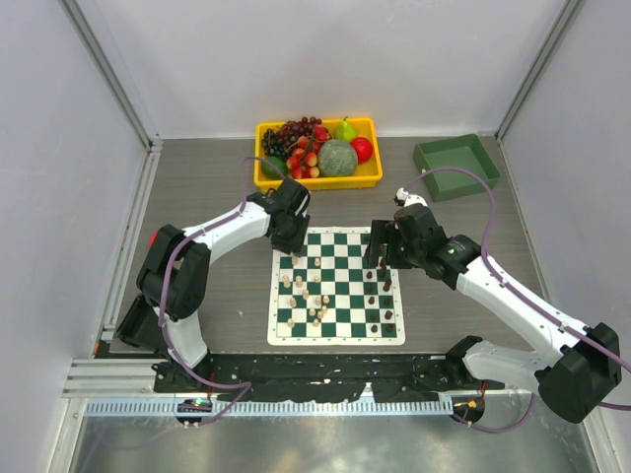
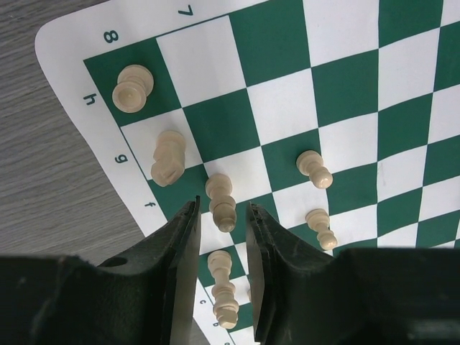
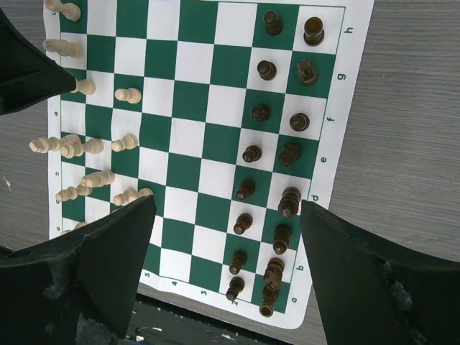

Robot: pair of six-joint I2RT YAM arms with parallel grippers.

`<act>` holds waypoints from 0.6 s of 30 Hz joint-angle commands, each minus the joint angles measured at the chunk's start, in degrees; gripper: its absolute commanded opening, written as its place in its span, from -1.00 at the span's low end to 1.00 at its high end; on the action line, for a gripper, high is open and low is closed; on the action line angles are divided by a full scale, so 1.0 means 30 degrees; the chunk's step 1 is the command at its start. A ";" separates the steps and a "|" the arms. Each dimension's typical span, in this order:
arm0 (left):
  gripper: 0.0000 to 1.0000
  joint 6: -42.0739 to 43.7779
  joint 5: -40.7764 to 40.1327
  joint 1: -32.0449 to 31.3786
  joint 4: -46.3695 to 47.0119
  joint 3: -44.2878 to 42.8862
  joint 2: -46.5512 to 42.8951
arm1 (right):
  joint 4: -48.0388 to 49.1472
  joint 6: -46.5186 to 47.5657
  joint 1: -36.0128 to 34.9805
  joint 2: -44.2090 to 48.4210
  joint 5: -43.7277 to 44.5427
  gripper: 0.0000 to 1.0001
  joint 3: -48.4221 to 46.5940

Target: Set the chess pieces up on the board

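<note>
While the left tool (image 2: 221,208) is closing, a cream piece (image 2: 220,192) sits between its tips.

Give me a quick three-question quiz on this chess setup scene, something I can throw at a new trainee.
1. True or false: the dark chess pieces stand on the side of the board nearer the right gripper.
2. Multiple choice: the yellow tray holds A) fruit, B) chess pieces, C) nothing.
3. Fill in: in its own wrist view, a light piece shows between the closing jaws of the ____ gripper.

Key: 1 true; 2 A; 3 left gripper.
</note>
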State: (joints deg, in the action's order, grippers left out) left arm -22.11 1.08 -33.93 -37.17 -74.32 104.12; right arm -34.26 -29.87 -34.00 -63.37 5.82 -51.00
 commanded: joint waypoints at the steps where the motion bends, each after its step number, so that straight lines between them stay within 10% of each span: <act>1: -0.29 0.0075 -0.0214 -0.0115 -0.0062 -0.0362 0.0070 | 0.0668 -0.0034 0.0054 0.0441 -0.0096 0.77 -0.0108; 18: -0.64 0.0250 -0.0214 -0.0144 -0.0266 -0.0392 0.0247 | 0.0639 0.0024 0.0054 0.0412 -0.0066 0.77 -0.0138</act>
State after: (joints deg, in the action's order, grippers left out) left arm -22.06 1.06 -34.11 -37.21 -74.32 104.62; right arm -34.26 -29.87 -34.00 -63.37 5.85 -51.00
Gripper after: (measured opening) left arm 0.207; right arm 0.882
